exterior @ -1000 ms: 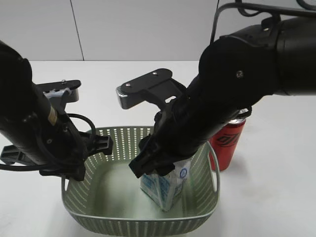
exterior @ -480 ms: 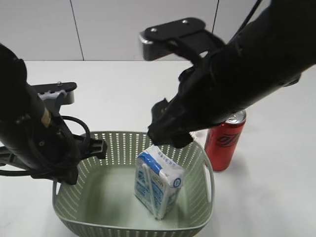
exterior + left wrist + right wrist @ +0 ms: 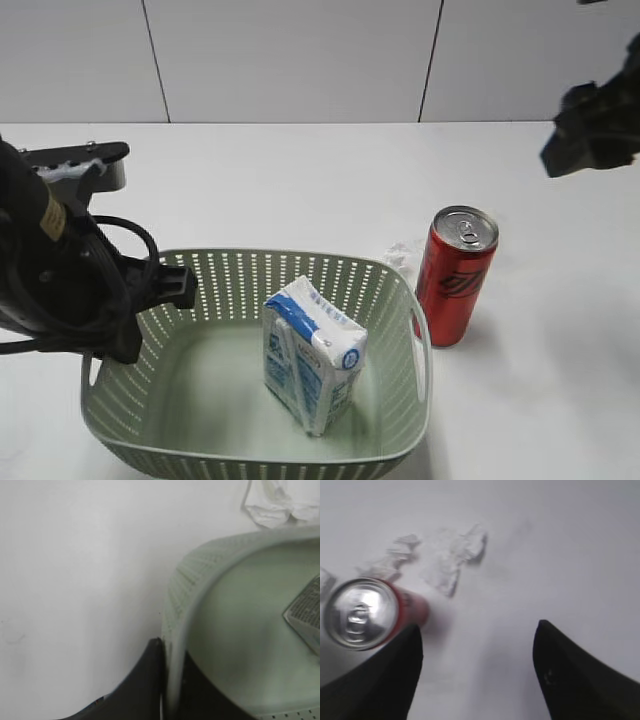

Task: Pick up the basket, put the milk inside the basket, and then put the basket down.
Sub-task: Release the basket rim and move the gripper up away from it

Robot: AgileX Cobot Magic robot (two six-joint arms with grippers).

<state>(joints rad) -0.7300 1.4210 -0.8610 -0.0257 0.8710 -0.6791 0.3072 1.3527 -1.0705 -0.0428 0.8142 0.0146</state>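
The pale green basket (image 3: 240, 272) fills the lower middle of the exterior view. The white-and-blue milk carton (image 3: 310, 352) stands inside it, right of centre, apart from both grippers. My left gripper (image 3: 150, 320) is shut on the basket's left wall, one finger inside and one outside; the left wrist view shows the wall (image 3: 180, 605) pinched between the fingers (image 3: 172, 680) and a corner of the carton (image 3: 306, 614). My right gripper (image 3: 477, 635) is open and empty above the table, right of the red can; only a dark part of it (image 3: 595, 120) shows at the exterior view's top right.
A tall red soda can (image 3: 455, 275) stands just right of the basket, also in the right wrist view (image 3: 362, 612). Crumpled white paper (image 3: 452, 555) lies behind the can, and shows at the basket's far corner (image 3: 277, 502). White table, white wall behind.
My right arm has let go of the milk, risen out of the basket and pulled away to the upper right. The basket with my left gripper has shifted slightly left.
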